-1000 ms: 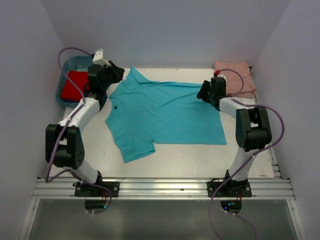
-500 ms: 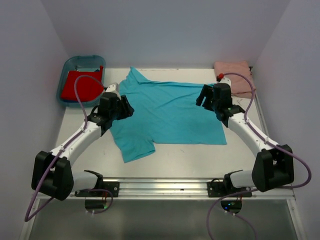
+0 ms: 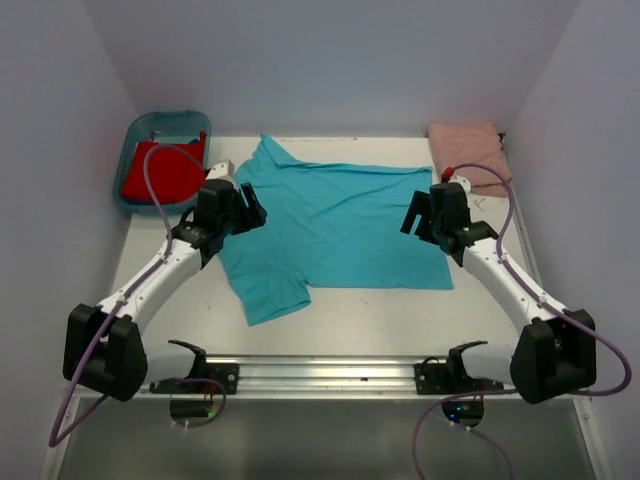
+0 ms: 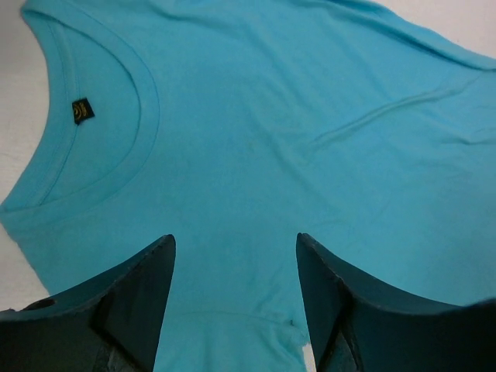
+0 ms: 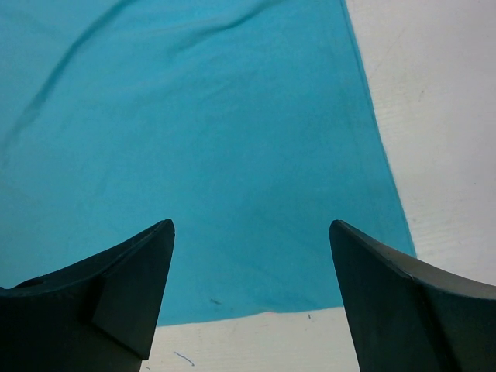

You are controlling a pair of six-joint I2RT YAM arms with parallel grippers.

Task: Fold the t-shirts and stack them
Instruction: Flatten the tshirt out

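Three t-shirts appeared in the overhead view. The turquoise t-shirt (image 3: 335, 225) lay spread flat on the table (image 3: 380, 310), collar toward the left arm and hem toward the right. The pale salmon-pink t-shirt (image 3: 467, 145) lay folded at the far right corner, and the red t-shirt (image 3: 165, 170) sat in the blue tub (image 3: 160, 122) at the far left. I judged the turquoise cloth light, limp and not fragile. It would drape and drag rather than hold shape, so a two-arm pinch at an edge, shoulder on one side and hem corner on the other, looked the sound choice. The left gripper (image 3: 252, 208) hovered over the collar end and the right gripper (image 3: 414, 216) over the hem end. In the left wrist view, the left fingers (image 4: 139, 298) stood well parted above the cloth just below the collar and its dark neck label (image 4: 82, 111), gripping nothing; I could not tell whether the tips touched fabric. In the right wrist view, the right fingers (image 5: 128, 271) stood even wider over the hem area, with a shirt corner and bare table beyond them, and held nothing.
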